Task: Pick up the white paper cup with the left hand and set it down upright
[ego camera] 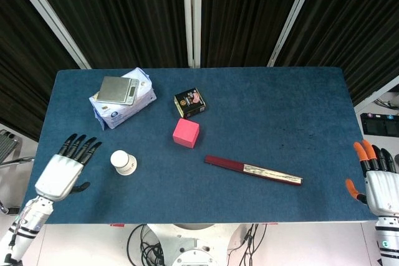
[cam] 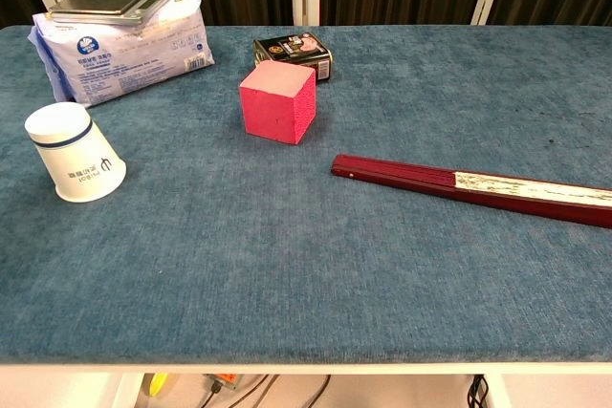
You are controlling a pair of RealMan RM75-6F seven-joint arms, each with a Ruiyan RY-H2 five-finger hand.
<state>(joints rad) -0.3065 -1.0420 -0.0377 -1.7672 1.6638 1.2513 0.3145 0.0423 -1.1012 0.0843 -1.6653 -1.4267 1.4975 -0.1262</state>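
Observation:
The white paper cup (ego camera: pixel 124 162) (cam: pixel 75 153) with a dark band stands upside down, rim on the blue cloth, near the table's front left. My left hand (ego camera: pixel 63 170) hovers over the table's left part, a short way left of the cup, fingers spread and empty. It does not touch the cup. My right hand (ego camera: pixel 378 183) with orange fingertips stays off the table's right edge, fingers straight and empty. Neither hand shows in the chest view.
A blue-white packet (ego camera: pixel 122 103) with a metal scale (ego camera: pixel 117 90) on top lies behind the cup. A dark tin (ego camera: pixel 191 102) and a pink cube (ego camera: pixel 186 133) sit mid-table. A folded red fan (ego camera: pixel 253 169) lies right of centre.

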